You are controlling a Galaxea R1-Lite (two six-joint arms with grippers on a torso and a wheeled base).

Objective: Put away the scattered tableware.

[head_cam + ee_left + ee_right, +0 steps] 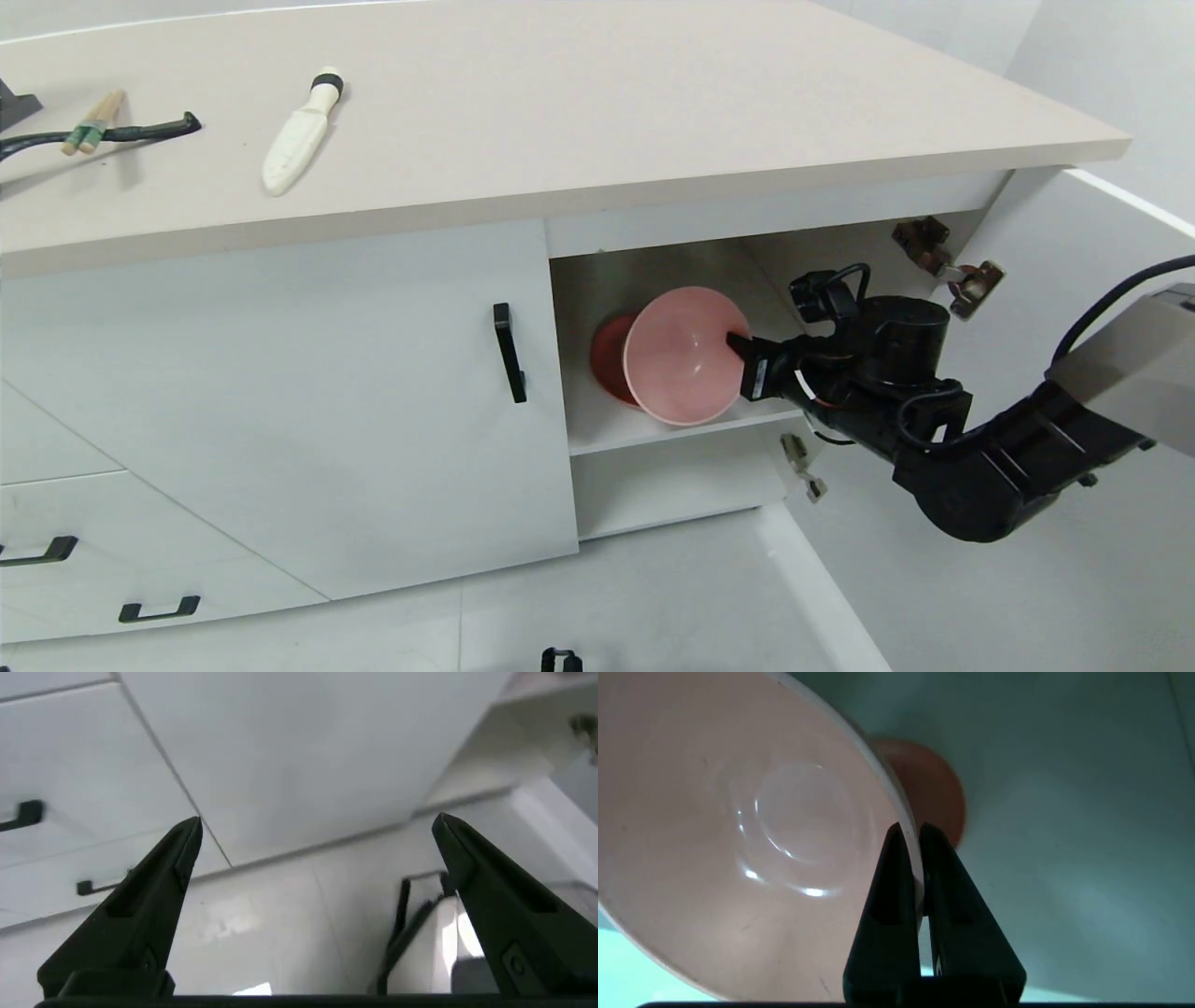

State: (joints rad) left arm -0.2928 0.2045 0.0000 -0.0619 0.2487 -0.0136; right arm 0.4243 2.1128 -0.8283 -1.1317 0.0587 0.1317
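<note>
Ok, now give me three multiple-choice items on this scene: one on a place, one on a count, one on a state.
1. Where is the pink bowl?
A. On the countertop
B. On the floor
C. In the open cabinet

2. How many bowls are in that cabinet?
A. One
B. Two
C. Three

3. What is the right claw doing?
A. Shut on the pink bowl's rim
B. Open and empty
C. Shut on a knife

Answers:
1 C: the head view shows it tilted inside the open compartment.
2 B: a red bowl sits behind the pink one.
3 A: the right wrist view shows its fingers pinching the rim.
</note>
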